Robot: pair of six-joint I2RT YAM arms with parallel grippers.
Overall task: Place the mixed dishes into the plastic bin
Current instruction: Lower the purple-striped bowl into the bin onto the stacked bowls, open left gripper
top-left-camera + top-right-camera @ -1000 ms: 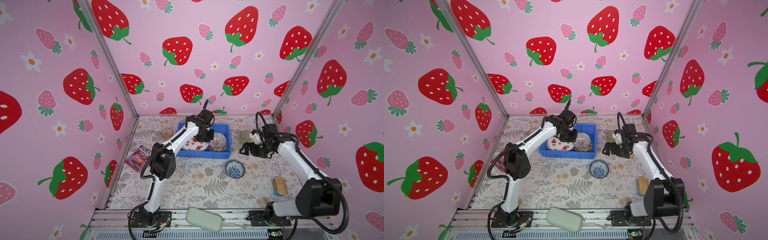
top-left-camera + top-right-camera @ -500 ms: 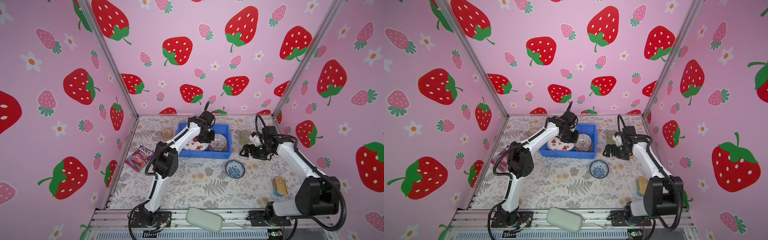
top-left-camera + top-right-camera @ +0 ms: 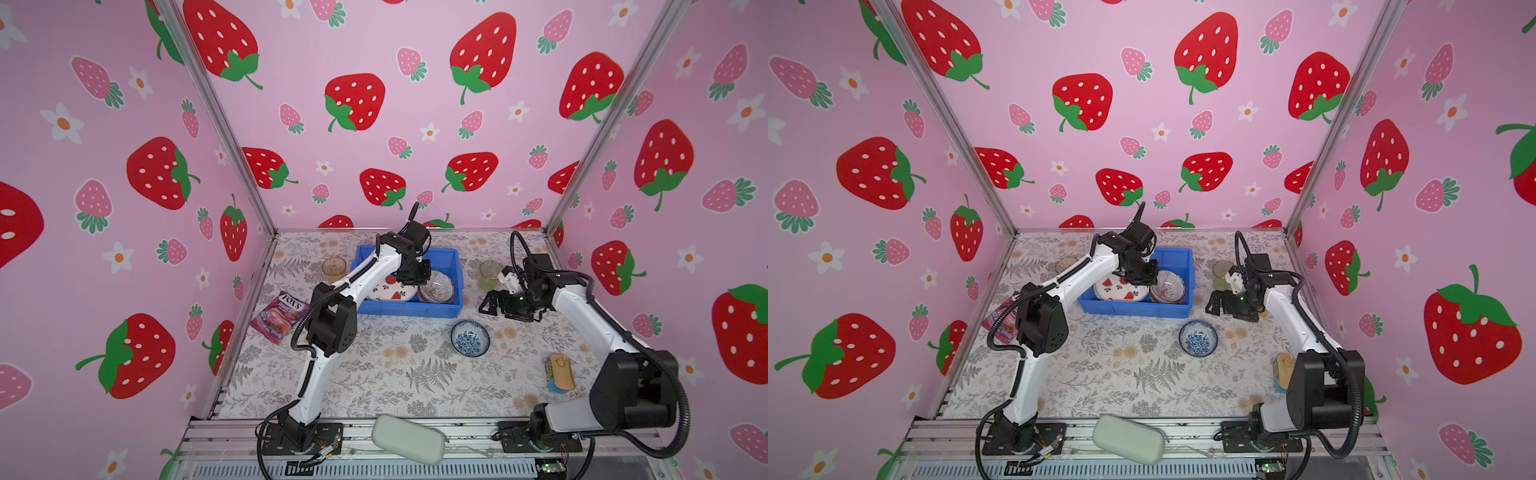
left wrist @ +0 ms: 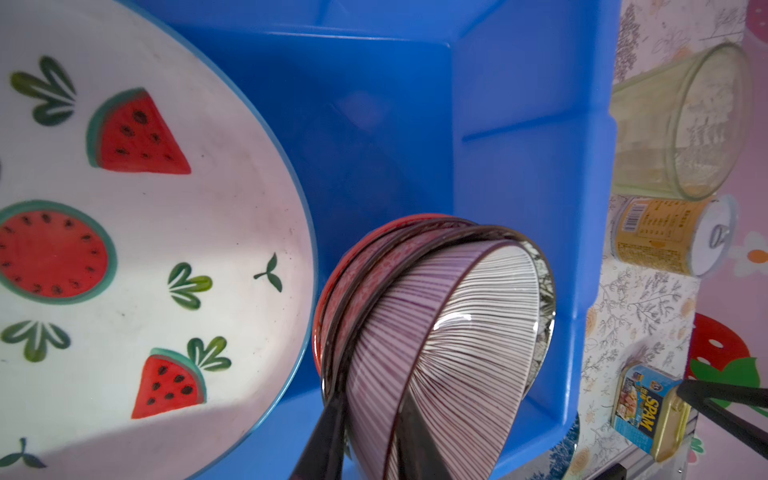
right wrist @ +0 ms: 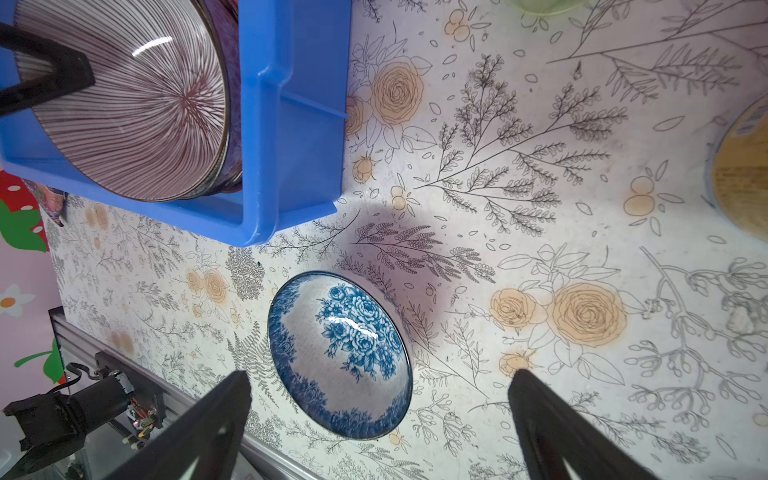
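My left hand (image 4: 372,409) reaches down into the blue bin (image 3: 415,308), which sits on the table (image 3: 395,374) just below the centre of both top views. Its fingers (image 4: 322,436) stand narrowly apart, one on each side of the wall of the striped bowl (image 4: 457,332). I cannot tell whether they press on it. That bowl is nested in other bowls (image 4: 345,274) at the bin's right end, beside the watermelon plate (image 4: 145,249) lying at its left end.

My right hand (image 3: 492,303) hangs over the table just right of the bin, its fingers spread wide. The blue-white bowl (image 3: 470,338) stands on the table below the bin's right corner, apart from both hands. A green tumbler (image 3: 490,274) stands right of the bin, and an amber tumbler (image 3: 334,268) left of it.
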